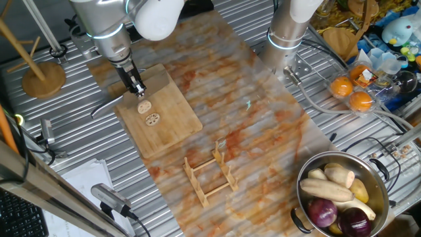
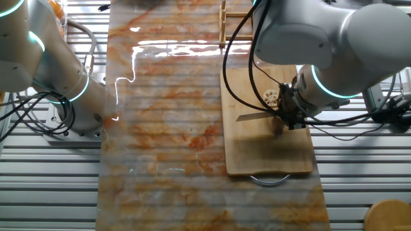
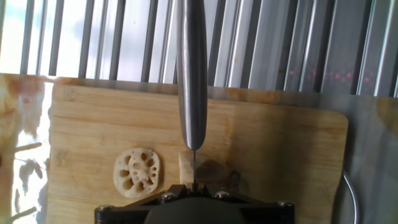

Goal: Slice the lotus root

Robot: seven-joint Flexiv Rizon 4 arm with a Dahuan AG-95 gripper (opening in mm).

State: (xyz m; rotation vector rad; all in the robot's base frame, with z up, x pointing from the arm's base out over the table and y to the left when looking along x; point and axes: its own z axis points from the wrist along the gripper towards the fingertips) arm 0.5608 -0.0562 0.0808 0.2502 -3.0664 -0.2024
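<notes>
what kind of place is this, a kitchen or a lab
Probably a robot lab staged as a kitchen: arms bolted to a ribbed metal table, loose cables, and a cutting board with a lotus root and a pot of vegetables.

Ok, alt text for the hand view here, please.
A knife held in the pincer points its handle away over a wooden cutting board, its edge on a small lotus root chunk. One cut slice with holes lies flat beside it.

Slice (image 3: 137, 172): lying flat on the board, beige, ringed with dark holes.
Chunk (image 3: 185, 168): sitting just right of it, pale, stubby.
</notes>
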